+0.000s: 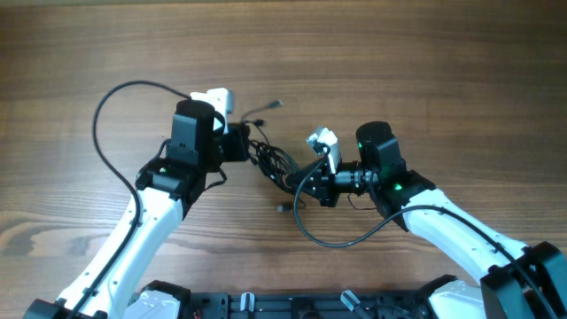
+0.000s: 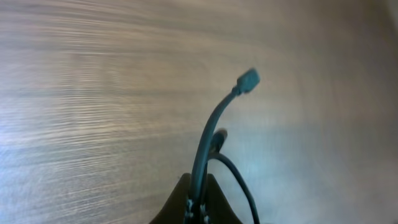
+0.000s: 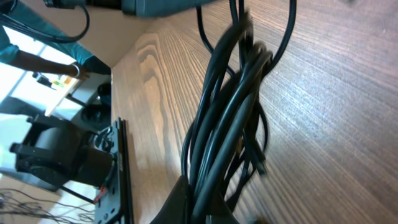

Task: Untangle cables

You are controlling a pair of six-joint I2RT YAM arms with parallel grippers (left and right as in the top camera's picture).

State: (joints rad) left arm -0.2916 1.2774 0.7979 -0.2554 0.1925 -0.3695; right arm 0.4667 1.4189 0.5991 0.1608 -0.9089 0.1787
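Cables bunched in a black tangle at the middle of the counter, directly between the two hands. Left hand reaching in from the left, pinched tight on the cables at the tangle's left edge. From the left wrist: one cord rising out between the closed fingers, curving upward and ending in a small plug held clear of the wood. A shorter end just behind it, and another strand looping off to the lower right. Right hand coming in from the right, likewise clamped on the cables, at the tangle's lower right edge. From the right wrist: several strands packed side by side into a thick twisted bundle, running up from between the fingers and lifted off the counter, with a few loose loops hanging in the air beside it. One small pale tip hanging above the counter just on the near side of the tangle. Thicker arm wires arcing beside each arm, apart from the tangle.
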